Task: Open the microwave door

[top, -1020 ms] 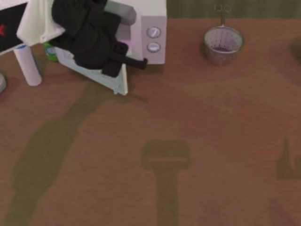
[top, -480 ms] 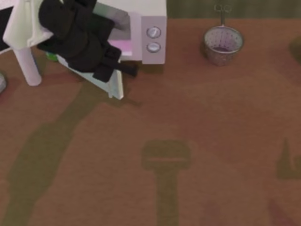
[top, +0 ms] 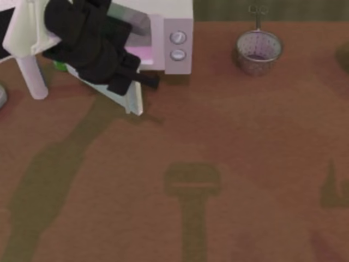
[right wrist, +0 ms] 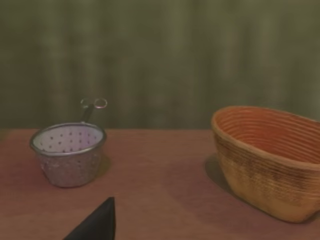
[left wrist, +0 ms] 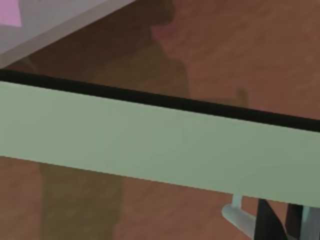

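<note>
The microwave [top: 163,33] stands at the far left of the worktop [top: 229,164]. Its door [top: 117,93] is swung well outward, exposing the pink interior, so the opening step appears near completion. The left tool [top: 147,81] sits at the door's free edge, against the handle [left wrist: 240,220]; its finger spread cannot be determined. Next move, as judged: continue the swing or release. The right tool is not in the top view.

The table's [top: 245,164] near half and middle lie bare — open passage. Along the far edge stand the microwave [top: 174,22], its door [top: 128,97] swung out toward the left, and a metal strainer [top: 258,52] to its right — bare wood between them. A white cylinder [top: 31,76] crowds the far-left corner.
</note>
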{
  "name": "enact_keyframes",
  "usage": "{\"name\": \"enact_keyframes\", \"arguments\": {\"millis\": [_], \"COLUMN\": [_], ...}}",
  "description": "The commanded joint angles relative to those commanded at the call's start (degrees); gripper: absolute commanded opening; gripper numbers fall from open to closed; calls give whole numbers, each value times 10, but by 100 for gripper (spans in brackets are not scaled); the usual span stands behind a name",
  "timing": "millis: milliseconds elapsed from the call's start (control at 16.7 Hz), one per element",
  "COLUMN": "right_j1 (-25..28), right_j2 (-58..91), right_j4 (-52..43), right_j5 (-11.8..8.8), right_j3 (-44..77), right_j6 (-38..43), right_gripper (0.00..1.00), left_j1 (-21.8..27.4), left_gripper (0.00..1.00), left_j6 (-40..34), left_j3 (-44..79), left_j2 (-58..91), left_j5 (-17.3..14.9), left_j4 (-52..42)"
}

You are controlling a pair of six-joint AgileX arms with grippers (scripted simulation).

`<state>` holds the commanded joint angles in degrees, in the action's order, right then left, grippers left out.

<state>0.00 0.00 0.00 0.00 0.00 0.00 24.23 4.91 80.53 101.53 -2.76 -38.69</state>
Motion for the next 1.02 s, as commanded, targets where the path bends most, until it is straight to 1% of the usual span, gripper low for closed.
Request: {"name": "enact_keyframes", "arguments": {"millis": [720,840,1020], "right_j1": [0,0,0], "right_j2": [0,0,0], "right_j4": [0,0,0], "right_j5": [0,0,0], "right_j3": [0,0,0], "right_j6": [0,0,0], "right_gripper": [100,100,100], "left_j1": [0,2,-10], "left_gripper": [0,0,0], "left_j6": [0,0,31], "left_j3": [0,-2,-15], "left_j2": [0,1,-11], "left_j5": [0,-5,-20], "left_j4": [0,0,-1]}}
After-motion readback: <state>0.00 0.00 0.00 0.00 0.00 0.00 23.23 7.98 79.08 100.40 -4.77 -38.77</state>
